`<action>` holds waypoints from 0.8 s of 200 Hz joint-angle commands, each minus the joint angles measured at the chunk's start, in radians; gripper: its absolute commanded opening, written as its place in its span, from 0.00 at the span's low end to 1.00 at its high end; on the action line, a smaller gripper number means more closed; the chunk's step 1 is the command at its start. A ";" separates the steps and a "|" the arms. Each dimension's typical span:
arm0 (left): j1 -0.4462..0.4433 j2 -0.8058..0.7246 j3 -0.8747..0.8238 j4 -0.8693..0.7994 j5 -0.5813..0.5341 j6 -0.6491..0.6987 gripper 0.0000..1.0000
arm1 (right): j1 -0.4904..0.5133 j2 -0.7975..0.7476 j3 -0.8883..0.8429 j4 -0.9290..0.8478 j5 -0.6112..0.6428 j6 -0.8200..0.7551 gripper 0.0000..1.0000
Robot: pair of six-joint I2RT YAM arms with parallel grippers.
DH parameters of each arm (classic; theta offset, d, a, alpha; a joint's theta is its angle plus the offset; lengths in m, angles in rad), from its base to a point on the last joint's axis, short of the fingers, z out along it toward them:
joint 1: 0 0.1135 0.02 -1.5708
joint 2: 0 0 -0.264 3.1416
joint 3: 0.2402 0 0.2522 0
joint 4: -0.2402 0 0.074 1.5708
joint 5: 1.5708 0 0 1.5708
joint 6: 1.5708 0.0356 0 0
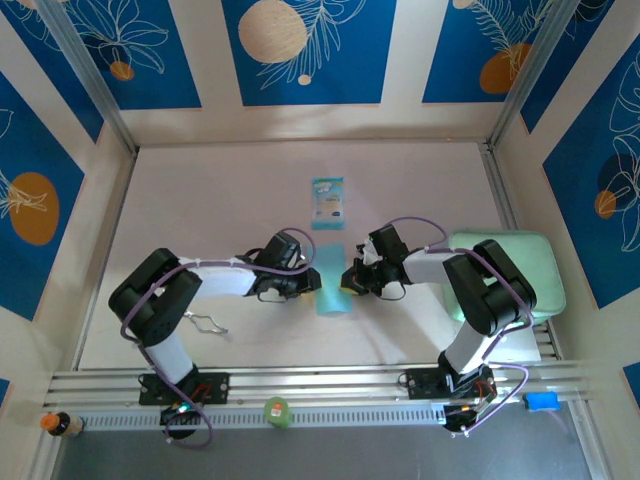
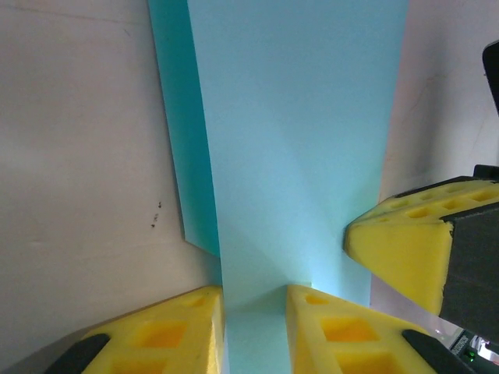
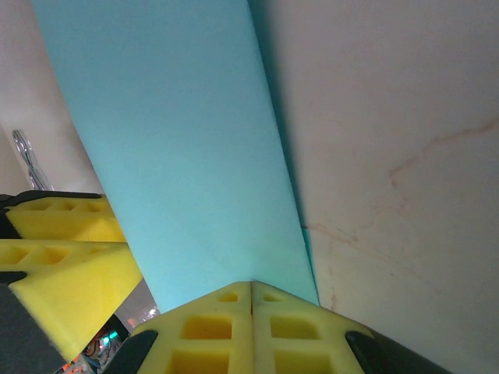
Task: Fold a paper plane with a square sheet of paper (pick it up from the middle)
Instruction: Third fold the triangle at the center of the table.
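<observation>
Paper point(image 1: 335, 300): cyan, folded to a narrow band, flat on the table point(image 1: 200, 200) at mid-field, between the two grippers; a darker under-layer along one long edge in the left wrist view.
Left gripper point(image 2: 255, 312): at the paper's left side, low over the table.
Left fingers point(image 2: 343, 335): a little apart – paper showing in the gap between them.
Right gripper point(image 3: 251, 292): at the paper's right side, facing the left gripper.
Right fingers point(image 3: 210, 335): pressed together, tips meeting the paper at its long edge.
Packet point(image 1: 327, 203): teal and white, just beyond the paper's far end, apart from it.
Pad point(image 1: 545, 255): pale green, at the table's right side, partly under the right arm.
Wire point(image 1: 205, 322): thin metal loop beside the left arm – well apart from the paper.
</observation>
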 commanded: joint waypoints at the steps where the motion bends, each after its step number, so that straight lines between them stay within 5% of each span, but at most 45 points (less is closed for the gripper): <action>1: -0.003 -0.017 -0.022 0.044 0.009 -0.020 0.31 | -0.005 0.026 -0.028 -0.041 0.032 0.004 0.01; 107: 0.008 -0.043 -0.084 0.193 0.000 -0.071 0.51 | -0.005 0.019 -0.030 -0.040 0.031 0.002 0.01; 160: 0.018 -0.045 -0.072 0.204 -0.021 -0.037 0.53 | -0.005 0.014 -0.033 -0.038 0.029 0.002 0.01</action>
